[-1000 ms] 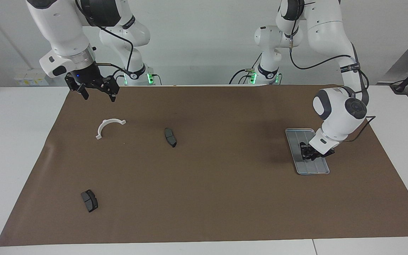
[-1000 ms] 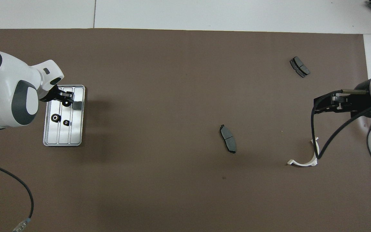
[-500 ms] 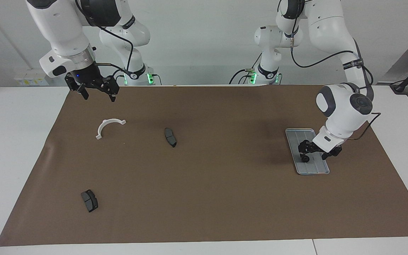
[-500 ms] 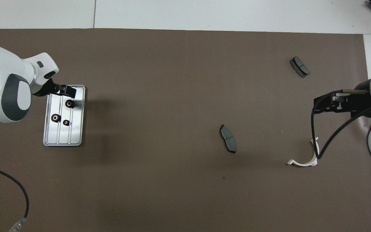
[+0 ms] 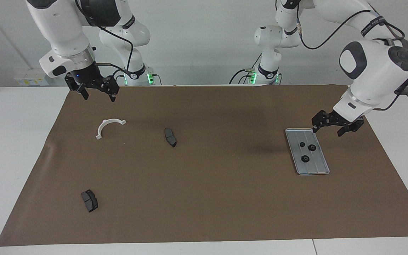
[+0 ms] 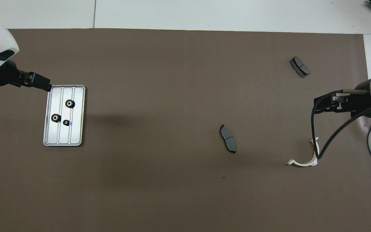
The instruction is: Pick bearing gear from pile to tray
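Observation:
The silver-grey tray [image 5: 315, 166] [image 6: 76, 135] lies on the brown mat toward the left arm's end of the table. Three small black bearing gears [image 5: 305, 158] [image 6: 70, 103] rest on it, apart from each other. My left gripper [image 5: 327, 130] [image 6: 45, 85] hangs open and empty in the air by a corner of the tray, well above the gears. What remains of the pile lies toward the right arm's end: a white half-ring bracket [image 5: 108, 125] [image 6: 303, 161] and two dark grey pads [image 5: 170, 137] [image 6: 228, 138]. My right gripper [image 5: 99, 98] [image 6: 316, 106] waits open above the mat near the bracket.
The second dark pad [image 5: 89, 200] [image 6: 299, 66] lies farthest from the robots, near the mat's corner. The brown mat [image 5: 225, 198] covers most of the white table. A black cable from the right arm crosses over the bracket in the overhead view.
My left gripper opened over the tray, left a third gear lying there, then rose almost straight up. The right arm has not moved.

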Controlling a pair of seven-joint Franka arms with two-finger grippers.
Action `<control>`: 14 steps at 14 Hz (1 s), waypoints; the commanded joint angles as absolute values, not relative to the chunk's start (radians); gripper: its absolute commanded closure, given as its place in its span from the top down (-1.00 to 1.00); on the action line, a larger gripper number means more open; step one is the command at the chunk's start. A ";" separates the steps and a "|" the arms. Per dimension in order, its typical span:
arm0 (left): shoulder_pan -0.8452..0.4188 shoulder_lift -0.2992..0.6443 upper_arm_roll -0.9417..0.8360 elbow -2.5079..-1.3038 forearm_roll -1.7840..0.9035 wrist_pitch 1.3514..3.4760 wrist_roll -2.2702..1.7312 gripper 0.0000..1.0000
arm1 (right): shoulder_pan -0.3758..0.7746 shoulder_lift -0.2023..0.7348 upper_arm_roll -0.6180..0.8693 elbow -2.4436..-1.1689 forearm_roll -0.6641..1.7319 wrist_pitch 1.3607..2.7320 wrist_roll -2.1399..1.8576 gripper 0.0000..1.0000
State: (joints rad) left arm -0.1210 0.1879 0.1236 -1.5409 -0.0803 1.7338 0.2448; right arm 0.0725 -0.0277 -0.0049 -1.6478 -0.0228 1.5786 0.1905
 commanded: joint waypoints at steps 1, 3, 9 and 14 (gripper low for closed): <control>-0.112 0.100 0.118 -1.548 -0.026 1.648 0.255 1.00 | 0.063 -0.037 -0.005 -1.658 0.002 1.582 0.160 1.00; -0.112 0.060 0.115 -1.548 0.000 1.620 0.255 1.00 | 0.063 -0.037 -0.005 -1.658 0.002 1.582 0.160 1.00; -0.114 0.051 0.114 -1.555 0.000 1.608 0.256 1.00 | 0.063 -0.037 -0.005 -1.658 0.003 1.582 0.161 1.00; -0.114 0.051 0.114 -1.559 -0.002 1.623 0.253 1.00 | 0.063 -0.037 -0.005 -1.658 0.002 1.582 0.160 1.00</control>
